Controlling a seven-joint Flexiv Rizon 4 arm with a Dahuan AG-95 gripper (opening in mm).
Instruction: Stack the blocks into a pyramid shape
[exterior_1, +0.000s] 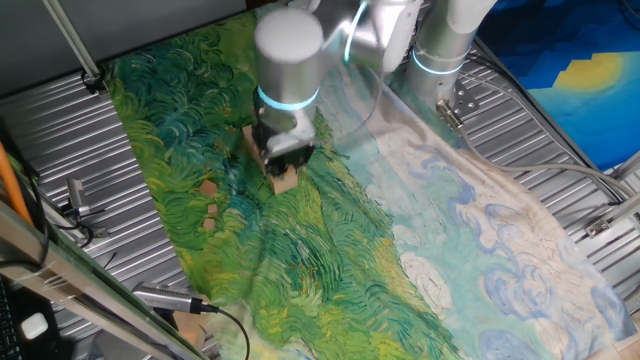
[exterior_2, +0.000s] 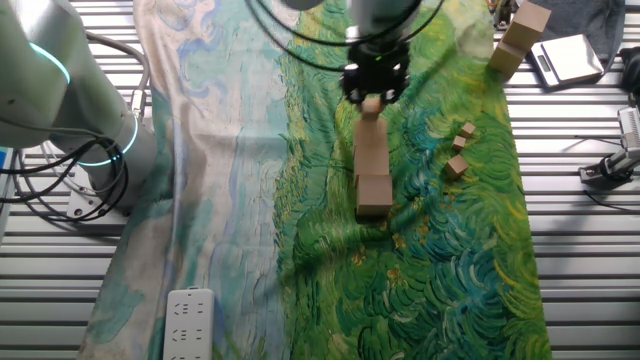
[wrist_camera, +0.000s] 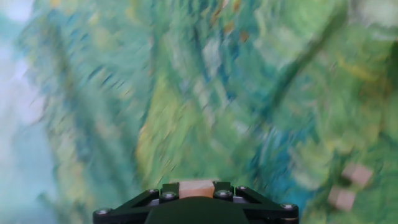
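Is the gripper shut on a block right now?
Yes. The gripper is shut on a small light-tan wooden cube, visible between its fingers above the row of larger cubes.

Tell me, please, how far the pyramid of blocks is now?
Done: larger blocks stand together in a row as a base. In hand: the gripper holds a small block above that row. Left: three small blocks lie loose on the cloth; nothing visibly sits on the base yet.
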